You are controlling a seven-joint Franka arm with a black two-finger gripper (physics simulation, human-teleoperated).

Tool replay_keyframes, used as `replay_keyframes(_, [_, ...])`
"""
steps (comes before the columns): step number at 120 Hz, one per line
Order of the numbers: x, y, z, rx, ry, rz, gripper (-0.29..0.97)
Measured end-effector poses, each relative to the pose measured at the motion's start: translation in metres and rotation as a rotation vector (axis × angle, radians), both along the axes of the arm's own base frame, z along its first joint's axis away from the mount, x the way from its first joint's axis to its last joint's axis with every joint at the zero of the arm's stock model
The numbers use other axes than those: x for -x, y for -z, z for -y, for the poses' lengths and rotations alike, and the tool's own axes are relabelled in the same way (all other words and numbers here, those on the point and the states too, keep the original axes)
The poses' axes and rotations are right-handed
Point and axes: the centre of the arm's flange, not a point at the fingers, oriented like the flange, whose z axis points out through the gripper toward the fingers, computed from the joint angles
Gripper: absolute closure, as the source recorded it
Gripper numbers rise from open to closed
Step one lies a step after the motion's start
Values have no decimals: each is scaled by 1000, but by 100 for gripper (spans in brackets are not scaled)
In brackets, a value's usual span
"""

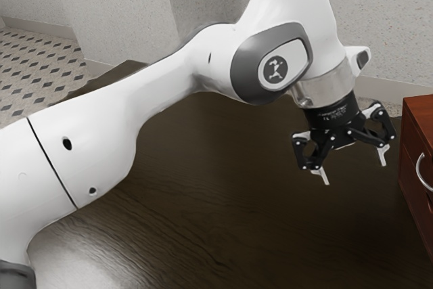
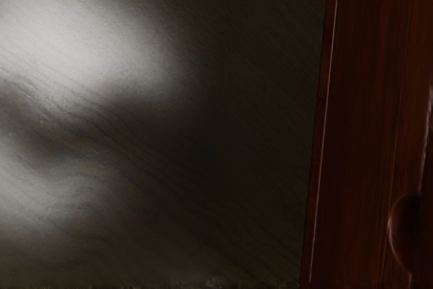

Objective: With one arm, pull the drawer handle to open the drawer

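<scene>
The main risk is a missed or half-caught grip. The thin silver curved handle (image 1: 422, 171) is slim and stands only a little off the drawer front, and the black two-finger hand (image 1: 353, 170) is tilted, one fingertip lower than the other. If it goes forward at this angle, one finger may strike the reddish-brown wooden drawer cabinet (image 1: 418, 160) beside the handle, or both may close on air. A second risk is a grip on the very end of the curved bar, which could slip off once the pull begins. A pull out of line with the drawer could also jam it or drag the whole cabinet across the dark wood-grain surface (image 1: 223, 221).

The cabinet stands on the surface at the exterior view's right, its handle facing the arm, and the drawer looks shut. In the wrist view the cabinet's wood (image 2: 365, 133) lies just beside the hand.

The white arm (image 1: 169, 99) comes in from the exterior view's left, low over the surface, with its wrist bent downward. The hand hovers above the surface at about the handle's height — near it but apart from it. Its fingers are spread wide and hold nothing.
</scene>
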Motion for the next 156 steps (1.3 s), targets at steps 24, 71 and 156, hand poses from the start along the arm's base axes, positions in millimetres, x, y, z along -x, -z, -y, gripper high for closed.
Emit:
replay_keyframes(24, [-4, 7, 6, 14, 15, 15, 0])
replay_keyframes(71, [-20, 19, 29, 65, 34, 83, 0])
replay_keyframes(156, [-29, 40, 37, 91, 29, 98, 0])
